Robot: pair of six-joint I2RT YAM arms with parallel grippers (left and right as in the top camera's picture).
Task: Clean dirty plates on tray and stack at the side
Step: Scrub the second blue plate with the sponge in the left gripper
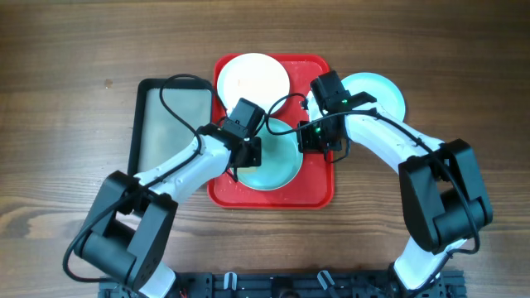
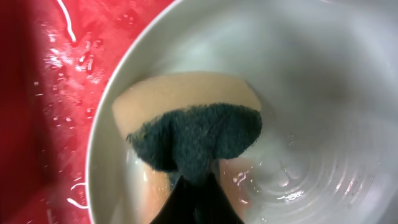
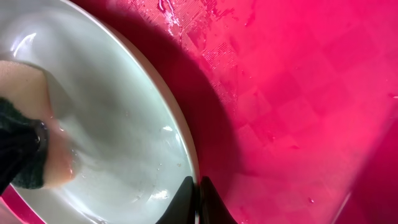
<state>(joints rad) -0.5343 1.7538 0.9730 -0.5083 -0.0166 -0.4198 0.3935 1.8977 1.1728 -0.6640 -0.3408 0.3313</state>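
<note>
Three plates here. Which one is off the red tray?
The turquoise plate right of the red tray, resting on the wooden table. The white plate and the second turquoise plate both sit inside the tray.

You're looking down on a brown wood-grain tabletop [image 1: 66, 50], evenly lit with soft shadows. Left of centre, a dark grey-black rectangular tray [image 1: 159, 136] catches a pale sheen. A black mounting rail [image 1: 273, 285] lines your near edge.
</note>
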